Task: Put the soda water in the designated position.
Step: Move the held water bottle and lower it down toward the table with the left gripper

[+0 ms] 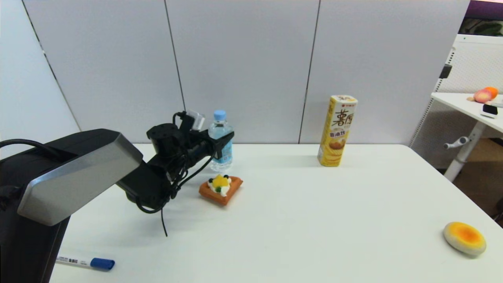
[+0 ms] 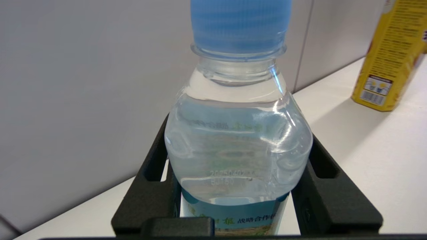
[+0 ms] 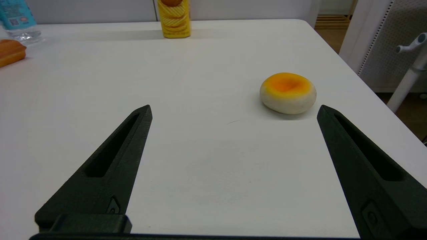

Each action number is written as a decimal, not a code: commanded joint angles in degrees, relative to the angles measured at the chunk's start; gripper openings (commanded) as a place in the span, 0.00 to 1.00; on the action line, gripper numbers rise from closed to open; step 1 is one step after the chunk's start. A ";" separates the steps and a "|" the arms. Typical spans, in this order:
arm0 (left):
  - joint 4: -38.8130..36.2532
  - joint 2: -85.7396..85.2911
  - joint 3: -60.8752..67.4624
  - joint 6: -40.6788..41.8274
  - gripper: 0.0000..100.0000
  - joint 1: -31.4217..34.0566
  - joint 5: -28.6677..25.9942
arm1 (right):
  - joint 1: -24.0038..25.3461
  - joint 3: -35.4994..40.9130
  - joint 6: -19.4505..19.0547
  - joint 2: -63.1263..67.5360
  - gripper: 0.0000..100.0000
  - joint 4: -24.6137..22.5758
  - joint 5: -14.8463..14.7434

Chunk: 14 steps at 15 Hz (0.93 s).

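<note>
Soda water (image 2: 238,146) stands upright, clamped between the left end effector's (image 2: 237,173) fingers; right end effector (image 3: 233,111) gapes wide.

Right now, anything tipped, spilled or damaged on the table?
Nothing stands out. The soda water stands upright and capped between the left gripper fingers; the crisps canister is upright, and the table looks dry.

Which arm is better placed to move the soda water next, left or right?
Left. The left gripper already has its fingers on either side of the soda water, which stands upright at the table's far edge. The right gripper is open and empty, far off by the round bun.
</note>
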 commanded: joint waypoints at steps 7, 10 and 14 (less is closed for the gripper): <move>-0.74 0.84 -0.05 -0.09 0.00 -0.34 -0.16 | -0.01 0.00 0.02 -0.01 1.00 0.00 0.00; -0.74 0.92 -0.05 -0.09 0.00 -0.34 -0.16 | -0.01 0.00 0.02 -0.01 1.00 0.00 0.00; -0.83 1.28 -0.05 -0.09 0.00 -0.34 -0.16 | -0.01 0.00 0.02 -0.01 1.00 0.00 0.00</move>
